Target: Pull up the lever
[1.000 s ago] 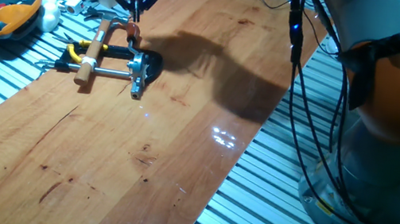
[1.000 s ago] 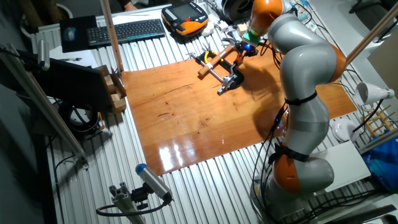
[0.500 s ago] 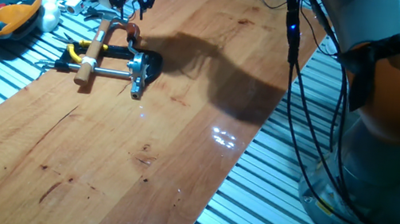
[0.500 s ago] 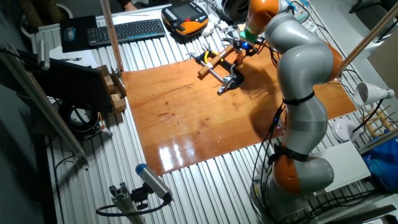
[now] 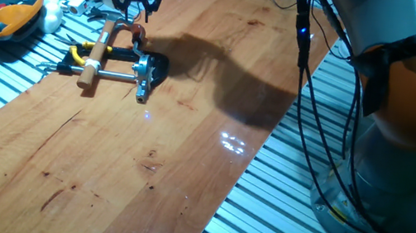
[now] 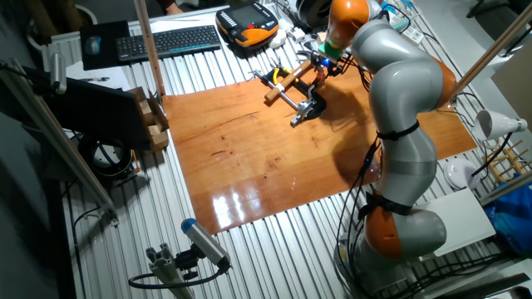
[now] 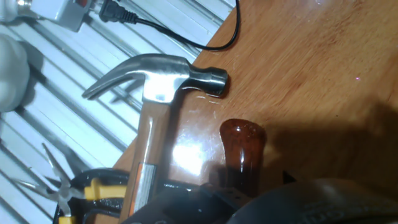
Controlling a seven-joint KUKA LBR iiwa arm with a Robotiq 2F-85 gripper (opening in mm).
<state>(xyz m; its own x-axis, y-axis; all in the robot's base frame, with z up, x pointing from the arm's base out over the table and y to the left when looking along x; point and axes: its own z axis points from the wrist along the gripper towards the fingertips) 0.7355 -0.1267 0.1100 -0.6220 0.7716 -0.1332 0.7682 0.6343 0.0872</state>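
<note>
The lever is a short curved reddish-brown arm hinged to the small black clamp near the board's far left edge. In the hand view its rounded reddish end points up at me from the lower middle. My gripper hangs just above and behind the lever, open and empty, touching nothing. It also shows in the other fixed view, over the clamp. My own dark fingertips show at the bottom of the hand view.
A steel-headed hammer with a pale wooden handle lies beside the lever along the board's edge. Yellow-handled pliers lie next to it. An orange pendant, cables and a keyboard crowd the slatted table beyond.
My gripper was shut at the lever's end a second ago. It has opened and moved sideways a little. The lever and clamp have not visibly moved.
</note>
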